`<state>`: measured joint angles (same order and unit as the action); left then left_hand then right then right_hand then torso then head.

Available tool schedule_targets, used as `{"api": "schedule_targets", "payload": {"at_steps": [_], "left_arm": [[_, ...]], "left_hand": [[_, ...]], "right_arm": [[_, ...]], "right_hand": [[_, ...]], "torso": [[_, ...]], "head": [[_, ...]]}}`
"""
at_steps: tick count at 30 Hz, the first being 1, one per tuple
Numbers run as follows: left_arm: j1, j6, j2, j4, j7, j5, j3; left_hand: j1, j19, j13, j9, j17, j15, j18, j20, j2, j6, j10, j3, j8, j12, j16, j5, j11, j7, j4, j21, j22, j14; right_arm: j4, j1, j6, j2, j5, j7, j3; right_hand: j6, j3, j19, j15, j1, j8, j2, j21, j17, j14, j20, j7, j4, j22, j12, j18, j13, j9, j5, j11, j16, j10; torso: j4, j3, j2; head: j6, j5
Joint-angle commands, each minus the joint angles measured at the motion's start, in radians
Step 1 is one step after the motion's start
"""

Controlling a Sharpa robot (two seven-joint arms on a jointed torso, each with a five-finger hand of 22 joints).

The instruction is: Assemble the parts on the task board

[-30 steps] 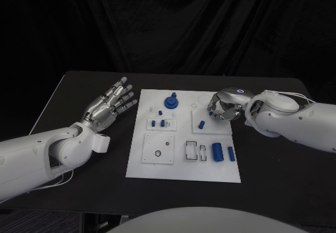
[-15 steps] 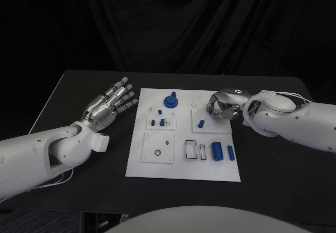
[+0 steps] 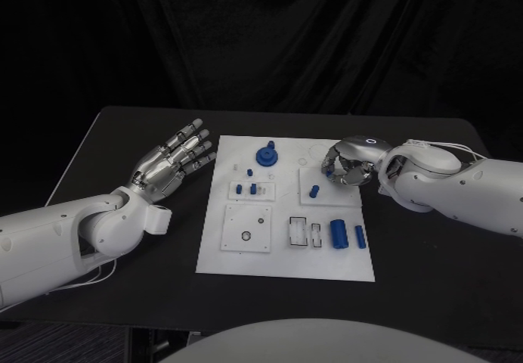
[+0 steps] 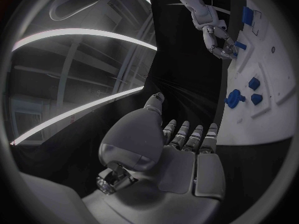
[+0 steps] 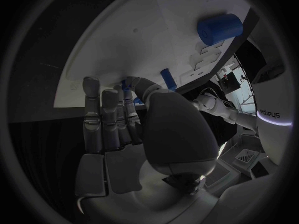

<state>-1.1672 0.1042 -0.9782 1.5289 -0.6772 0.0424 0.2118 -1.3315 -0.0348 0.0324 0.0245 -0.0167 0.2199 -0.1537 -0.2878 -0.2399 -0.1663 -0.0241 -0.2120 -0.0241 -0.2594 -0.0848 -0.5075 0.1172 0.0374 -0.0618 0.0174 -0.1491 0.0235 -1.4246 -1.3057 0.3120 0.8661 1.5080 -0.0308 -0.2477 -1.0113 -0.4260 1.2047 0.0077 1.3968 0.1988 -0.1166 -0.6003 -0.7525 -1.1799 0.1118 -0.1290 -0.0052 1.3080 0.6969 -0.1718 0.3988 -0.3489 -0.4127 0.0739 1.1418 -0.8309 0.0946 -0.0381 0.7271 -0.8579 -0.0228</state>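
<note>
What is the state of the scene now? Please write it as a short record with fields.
board: white task board in the middle of the black table
left hand: left hand beside the board, fingers apart, holds nothing
right hand: right hand over the board's far right part, fingers curled; whether it holds a part cannot be told
parts near robot: two blue cylinders lying side by side
part at far edge: round blue part

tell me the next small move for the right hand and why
Probably lower the right hand a little over the task board: it seems to pinch a small blue part just above the white surface, not yet seated. The left hand waits flat beside.
</note>
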Motion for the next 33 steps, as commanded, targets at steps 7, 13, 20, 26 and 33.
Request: {"api": "schedule_targets", "payload": {"at_steps": [7, 13, 20, 26, 33], "left_arm": [[0.002, 0.021, 0.004, -0.003, -0.105, 0.0, -0.001], [0.003, 0.021, 0.004, -0.007, -0.101, 0.0, -0.001], [0.003, 0.02, 0.005, -0.01, -0.095, 0.0, -0.001], [0.004, 0.019, 0.005, -0.006, -0.089, 0.0, -0.001], [0.005, 0.017, 0.004, -0.006, -0.087, 0.0, -0.001]], "left_hand": [[-0.006, -0.002, 0.001, 0.001, -0.002, 0.009, 0.02, -0.003, -0.003, -0.001, -0.001, 0.0, -0.002, -0.003, -0.003, -0.006, 0.005, -0.008, 0.009, 0.006, 0.001, 0.002], [-0.004, -0.002, 0.001, 0.001, -0.001, 0.009, 0.021, -0.003, -0.004, 0.001, 0.0, 0.001, -0.002, -0.001, -0.003, -0.009, 0.005, -0.008, 0.01, 0.006, 0.001, 0.002], [-0.003, -0.002, 0.001, 0.0, -0.001, 0.009, 0.021, -0.003, -0.005, 0.002, 0.0, 0.002, -0.001, 0.0, -0.003, -0.01, 0.006, -0.008, 0.011, 0.006, 0.001, 0.002], [-0.002, -0.002, 0.001, 0.0, -0.001, 0.01, 0.021, -0.003, -0.006, 0.003, 0.001, 0.002, -0.001, 0.001, -0.002, -0.01, 0.006, -0.008, 0.011, 0.006, 0.001, 0.002], [0.0, -0.003, 0.001, 0.0, -0.002, 0.01, 0.021, -0.003, -0.007, 0.002, 0.001, 0.003, -0.001, -0.001, -0.004, -0.011, 0.006, -0.01, 0.012, 0.006, 0.0, 0.002]], "right_arm": [[0.003, 0.004, 0.002, -0.003, -0.018, -0.007, 0.0], [0.003, 0.004, 0.021, 0.0, -0.022, -0.016, 0.0], [-0.013, 0.004, 0.047, 0.011, -0.023, -0.02, 0.0], [-0.029, 0.003, 0.054, 0.023, -0.023, -0.014, 0.001], [-0.042, -0.007, 0.062, 0.034, -0.023, -0.009, 0.001]], "right_hand": [[-0.023, 0.002, -0.005, -0.01, 0.027, 0.017, 0.012, -0.021, 0.021, -0.006, -0.012, -0.005, -0.028, 0.05, -0.057, 0.009, -0.036, -0.04, 0.015, -0.003, -0.027, -0.069], [-0.026, 0.005, -0.002, -0.011, 0.029, 0.02, 0.014, -0.033, 0.019, -0.011, -0.013, -0.004, -0.03, 0.052, -0.069, 0.01, -0.043, -0.049, 0.019, -0.005, -0.028, -0.082], [-0.021, 0.006, -0.002, -0.012, 0.033, 0.018, 0.015, -0.037, 0.018, -0.015, -0.014, -0.004, -0.034, 0.052, -0.079, 0.01, -0.048, -0.055, 0.021, -0.005, -0.029, -0.088], [-0.02, 0.007, -0.002, -0.012, 0.032, 0.018, 0.015, -0.038, 0.018, -0.016, -0.014, -0.004, -0.034, 0.052, -0.082, 0.01, -0.05, -0.057, 0.022, -0.005, -0.03, -0.091], [-0.018, 0.009, -0.001, -0.012, 0.029, 0.017, 0.015, -0.041, 0.016, -0.019, -0.014, -0.004, -0.032, 0.052, -0.089, 0.011, -0.053, -0.06, 0.024, -0.004, -0.029, -0.092]], "torso": [[0.0011, 0.0, 0.0], [0.0009, 0.0002, 0.0], [0.0011, 0.0004, -0.001], [0.0008, 0.0001, -0.001], [0.0002, 0.0007, -0.001]], "head": [[-0.003, -0.001], [-0.003, 0.0], [-0.004, 0.004], [-0.004, 0.004], [-0.004, 0.008]]}}
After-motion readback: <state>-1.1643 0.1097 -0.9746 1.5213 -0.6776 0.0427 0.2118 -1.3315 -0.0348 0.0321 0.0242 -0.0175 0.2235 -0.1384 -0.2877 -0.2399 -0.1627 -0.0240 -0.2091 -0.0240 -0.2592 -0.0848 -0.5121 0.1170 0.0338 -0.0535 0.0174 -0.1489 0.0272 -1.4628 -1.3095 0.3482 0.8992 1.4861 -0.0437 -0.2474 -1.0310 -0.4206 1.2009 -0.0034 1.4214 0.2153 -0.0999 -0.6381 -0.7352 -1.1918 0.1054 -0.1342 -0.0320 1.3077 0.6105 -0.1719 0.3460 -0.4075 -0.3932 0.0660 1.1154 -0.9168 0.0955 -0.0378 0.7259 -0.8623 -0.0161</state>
